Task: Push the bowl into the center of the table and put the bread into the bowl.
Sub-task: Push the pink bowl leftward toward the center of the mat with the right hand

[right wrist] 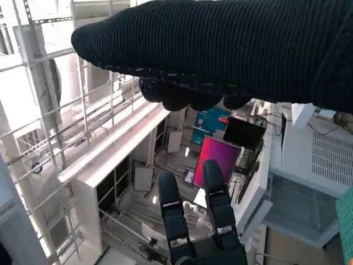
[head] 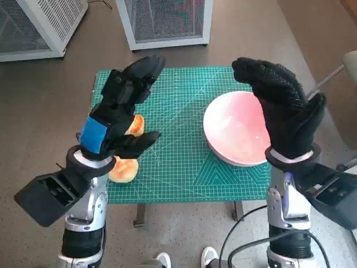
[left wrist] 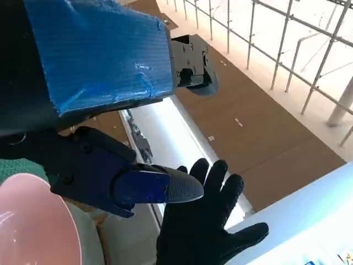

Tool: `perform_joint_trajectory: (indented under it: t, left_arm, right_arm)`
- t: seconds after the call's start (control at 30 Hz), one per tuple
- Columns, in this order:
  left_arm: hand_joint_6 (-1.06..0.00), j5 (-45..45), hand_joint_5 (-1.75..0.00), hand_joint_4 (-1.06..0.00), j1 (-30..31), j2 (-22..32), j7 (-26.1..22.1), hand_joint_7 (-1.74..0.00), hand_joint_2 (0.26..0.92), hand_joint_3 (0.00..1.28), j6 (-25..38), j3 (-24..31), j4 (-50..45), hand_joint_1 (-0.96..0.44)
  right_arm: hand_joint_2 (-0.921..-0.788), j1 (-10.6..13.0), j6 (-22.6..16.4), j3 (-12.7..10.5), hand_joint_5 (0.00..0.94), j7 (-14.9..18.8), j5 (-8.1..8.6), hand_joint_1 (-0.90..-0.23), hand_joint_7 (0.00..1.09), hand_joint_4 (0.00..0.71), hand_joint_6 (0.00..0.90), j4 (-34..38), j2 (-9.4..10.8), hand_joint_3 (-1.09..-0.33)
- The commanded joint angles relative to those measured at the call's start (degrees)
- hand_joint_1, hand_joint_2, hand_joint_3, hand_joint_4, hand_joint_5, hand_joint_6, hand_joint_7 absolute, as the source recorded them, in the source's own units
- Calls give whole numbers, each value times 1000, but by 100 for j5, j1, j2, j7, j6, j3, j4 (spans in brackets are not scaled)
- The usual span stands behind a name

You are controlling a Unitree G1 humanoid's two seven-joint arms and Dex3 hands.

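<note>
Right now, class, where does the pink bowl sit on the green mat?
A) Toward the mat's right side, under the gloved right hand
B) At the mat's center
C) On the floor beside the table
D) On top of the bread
A: in the head view the pink bowl lies on the right part of the green mat, partly beneath the right hand, apart from the bread at the left.

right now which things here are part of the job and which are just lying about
Job: pink bowl at the table's right side, bread under the left hand, right hand, green cutting mat.

Lying about: two white mesh cabinets on the floor, cables.
</note>
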Motion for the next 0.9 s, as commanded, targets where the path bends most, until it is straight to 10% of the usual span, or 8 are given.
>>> perform_joint_trajectory:
  t: [0.03, 0.33, 0.9]
  left_arm:
    - [1, 34, -41, -184, 45, -32, -31, -575, 921, 288, -133, -37, 98, -633]
    - [1, 98, -43, -183, 56, -40, 12, -573, 921, 289, -238, -59, 146, -628]
    - [1, 86, -41, -170, 57, -100, 3, -561, 921, 290, -337, -59, 293, -618]
  right_arm:
    - [-858, 119, -58, -28, 0, 139, -17, -403, 758, 425, 72, 169, -77, -541]
    - [-911, -66, -469, -450, 1, 457, 163, -405, 727, 402, 49, 981, -382, -483]
    - [-921, -1052, -1590, -1514, 0, -367, -187, -371, 655, 378, 74, 4439, -1013, -555]
